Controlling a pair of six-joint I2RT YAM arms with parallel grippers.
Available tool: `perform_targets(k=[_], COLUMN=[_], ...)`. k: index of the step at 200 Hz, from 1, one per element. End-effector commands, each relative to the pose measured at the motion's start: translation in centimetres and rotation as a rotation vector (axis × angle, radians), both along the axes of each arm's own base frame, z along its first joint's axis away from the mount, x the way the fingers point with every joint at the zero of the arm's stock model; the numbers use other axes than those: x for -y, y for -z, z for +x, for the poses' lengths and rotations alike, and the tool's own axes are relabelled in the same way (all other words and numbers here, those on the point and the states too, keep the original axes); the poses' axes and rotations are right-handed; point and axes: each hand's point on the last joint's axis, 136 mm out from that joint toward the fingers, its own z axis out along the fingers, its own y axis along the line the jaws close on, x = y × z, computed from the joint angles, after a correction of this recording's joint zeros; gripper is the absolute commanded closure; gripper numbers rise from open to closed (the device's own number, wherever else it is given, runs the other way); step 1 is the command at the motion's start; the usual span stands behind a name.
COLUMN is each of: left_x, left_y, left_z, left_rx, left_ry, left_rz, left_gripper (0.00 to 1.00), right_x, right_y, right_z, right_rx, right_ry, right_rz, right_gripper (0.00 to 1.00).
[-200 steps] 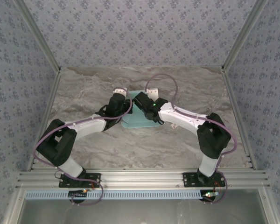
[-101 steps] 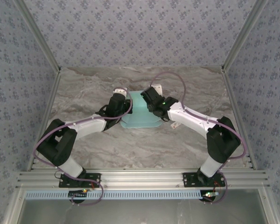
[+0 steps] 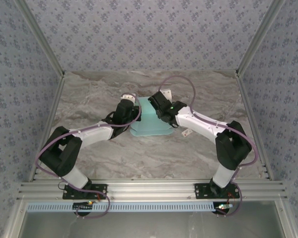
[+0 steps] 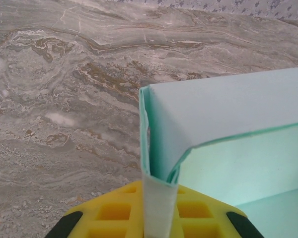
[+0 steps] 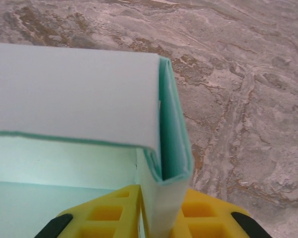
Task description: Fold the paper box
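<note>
The paper box (image 3: 150, 127) is pale cyan card, standing partly folded on the marble table between the two arms. My left gripper (image 3: 133, 105) is at its back left corner. In the left wrist view, the yellow pads (image 4: 109, 214) of this gripper (image 4: 159, 210) are shut on a doubled upright wall of the box (image 4: 228, 111). My right gripper (image 3: 155, 102) is at the back right corner. In the right wrist view that gripper (image 5: 161, 210) has its yellow pads (image 5: 211, 218) closing on a folded-over wall of the box (image 5: 74, 91).
The marble table (image 3: 89, 99) is bounded by aluminium posts and patterned walls on three sides, with a rail (image 3: 149, 188) along the near edge. A small white tag (image 3: 187, 133) lies beside the right forearm. Open table lies in front of the box.
The right arm has swung back and to the right, uncovering more of the box, and its gripper now sits at the back right corner. The left arm has stayed put.
</note>
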Motion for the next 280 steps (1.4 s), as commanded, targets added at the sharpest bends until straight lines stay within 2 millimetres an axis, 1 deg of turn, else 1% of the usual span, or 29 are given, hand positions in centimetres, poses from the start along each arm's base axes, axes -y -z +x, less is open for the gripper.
perform_targets(k=[1,42,74,96,120,145,197,207,216,241,253,280], left_x=[0.4,0.3,0.5,0.6,0.5,0.4,0.4,0.4,0.4,0.3,0.3,0.3], left_y=[-0.7,-0.6,-0.3,-0.3,-0.3,-0.2,-0.2,-0.2,-0.3,-0.3,-0.2,-0.2], left_z=[0.1,0.2,0.1,0.1,0.1,0.1,0.1,0.1,0.1,0.1,0.1,0.2], left_rx=[0.013,0.013,0.007,0.007,0.008,0.008,0.009,0.008,0.01,0.011,0.01,0.009], left_ry=[0.014,0.01,0.012,0.012,0.011,0.009,0.005,0.007,0.005,0.003,0.003,0.003], left_rz=[0.005,0.005,0.006,0.005,0.008,0.009,0.01,0.011,0.011,0.015,0.016,0.017], left_gripper=[0.88,0.88,0.88,0.88,0.88,0.88,0.88,0.88,0.88,0.88,0.88,0.88], right_x=[2.6,3.7,3.2,3.0,3.5,4.2,4.2,4.2,3.8,2.4,1.8,1.1], right_y=[-0.8,-0.4,-0.9,-0.7,-0.7,-1.1,-1.7,-1.6,-1.4,-1.0,-1.3,-1.3], right_z=[0.0,-0.3,-0.4,-0.4,-0.3,-0.3,0.0,0.0,0.0,0.0,-0.1,-0.2], right_rx=[0.025,0.032,0.058,0.059,0.06,0.063,0.074,0.067,0.064,0.053,0.057,0.041], right_ry=[0.109,0.169,0.18,0.186,0.198,0.21,0.209,0.205,0.186,0.114,0.087,0.046], right_rz=[-0.134,-0.221,-0.268,-0.289,-0.317,-0.36,-0.421,-0.41,-0.387,-0.25,-0.194,-0.127], right_gripper=[0.82,0.86,0.88,0.89,0.89,0.89,0.89,0.89,0.89,0.87,0.85,0.82])
